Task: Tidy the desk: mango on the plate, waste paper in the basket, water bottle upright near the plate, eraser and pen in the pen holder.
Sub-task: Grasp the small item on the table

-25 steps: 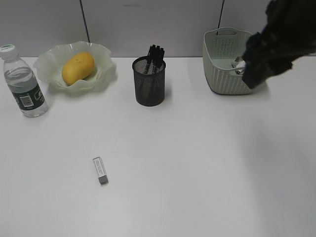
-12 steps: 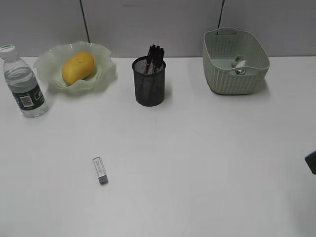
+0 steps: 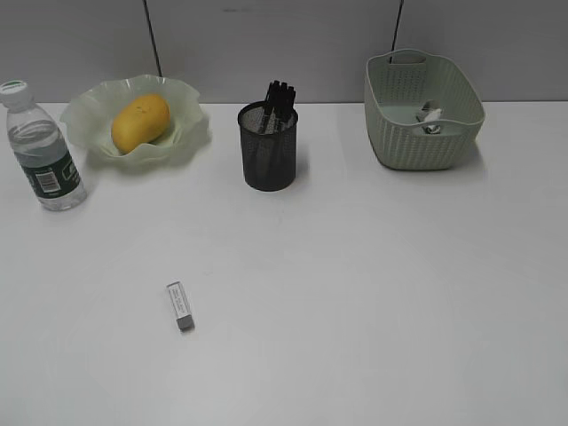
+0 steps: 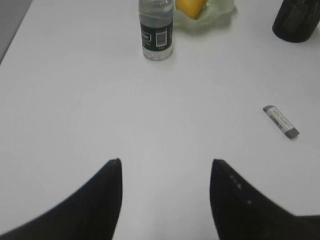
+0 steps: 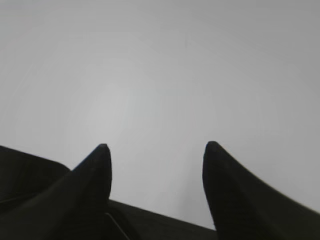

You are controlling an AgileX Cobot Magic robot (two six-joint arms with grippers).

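The waste paper [image 3: 429,116], a small crumpled white-grey ball, now lies inside the pale sage-green woven-look plastic basket [image 3: 390,133] at the back right of the wide plain white surface [image 3: 355,293]. That has just become plain to see: a second ago the dark right arm hung over the basket and hid its right part, half a second ago only a dark corner of it showed at the right edge, and now the exterior view holds no arm at all. I judge the paper step done.

Nothing else has shifted between those frames. The smooth yellow-orange mango [image 3: 140,122] sits in the pale translucent green plate with the ruffled rim [image 3: 182,133]. The small clear water bottle with white cap and dark green label [image 3: 40,151] stands upright just left of the plate. Dark pens [image 3: 279,94] stick up from the black wire-mesh pen holder [image 3: 268,146].

What is left, by my reading, is the small grey-and-white block eraser [image 3: 180,306], lying flat and well apart from the holder, toward the front left.

The left hand [image 4: 165,165] hovers over bare surface with its jaws standing wide and empty, the eraser off to its right. The right hand [image 5: 156,147] is likewise spread wide, holding nothing, over blank white surface.
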